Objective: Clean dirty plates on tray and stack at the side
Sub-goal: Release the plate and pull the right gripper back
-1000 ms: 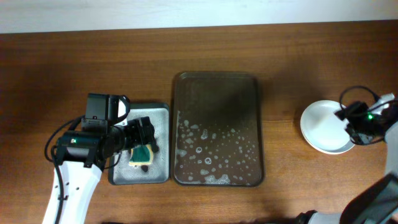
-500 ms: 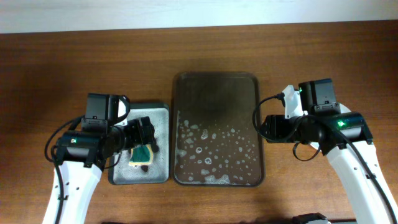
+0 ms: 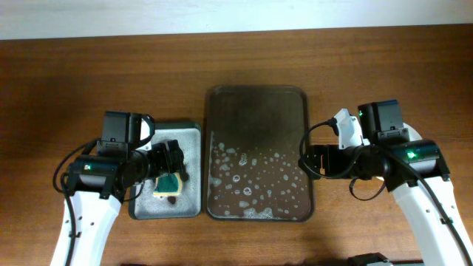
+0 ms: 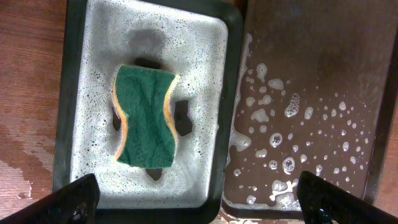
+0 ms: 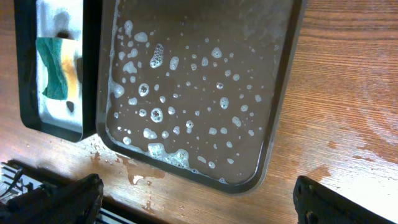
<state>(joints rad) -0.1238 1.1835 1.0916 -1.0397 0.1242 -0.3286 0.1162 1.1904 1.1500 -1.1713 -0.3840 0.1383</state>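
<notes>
the brown tray [image 3: 256, 118] is found bare but for suds. the left end effector [image 3: 176, 164] and right end effector [image 3: 307, 162] are held spread, empty, either side of the tray. the right one is best retracted toward the front. a white plate is partly shown behind the right arm; a stack hidden under the right arm [image 3: 423, 193] cannot be ruled out.

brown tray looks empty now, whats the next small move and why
Probably retract the right end effector toward the front. The brown tray holds only suds, and the sponge lies free in the grey tray, so nothing seems left to scrub.
</notes>
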